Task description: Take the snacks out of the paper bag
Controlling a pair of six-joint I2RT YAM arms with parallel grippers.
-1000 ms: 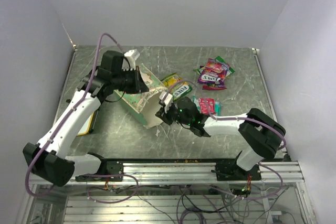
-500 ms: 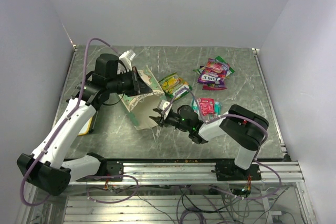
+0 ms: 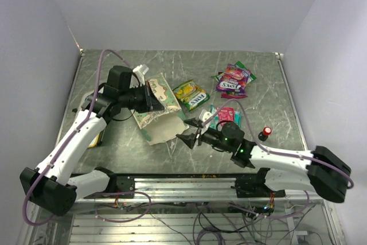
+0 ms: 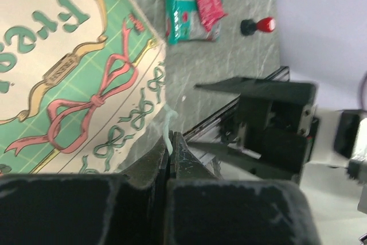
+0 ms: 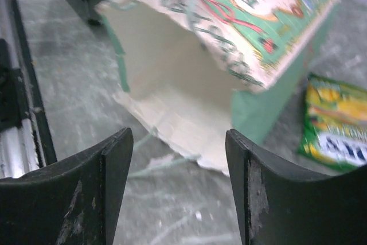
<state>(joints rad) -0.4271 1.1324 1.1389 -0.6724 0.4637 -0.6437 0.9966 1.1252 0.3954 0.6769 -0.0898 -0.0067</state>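
Bag (image 3: 156,113): lies on the worktop (image 3: 103,67), printed face up. Its upper wall arches above the lower one, so the mouth gapes. The inside that shows from the right wrist is plain cream paper.
Bag axis: runs far to near, with the mouth at the near end, facing the right fingers (image 5: 112,182).
Left fingers (image 4: 160,162): pressed together, pinching the bag's white string handle (image 4: 167,127).
Right fingers: spread wide and touching nothing. They sit just outside the mouth, apart from the paper.
Snacks: on the worktop, right of the bag.
Yellow-green packet (image 3: 192,94): just beside the bag's right wall.
Teal-red packet (image 3: 223,116): near the right arm.
Pink-purple pile (image 3: 232,78): farther right, toward the far edge.
Button (image 3: 265,132): right of the teal-red packet, apart from it.
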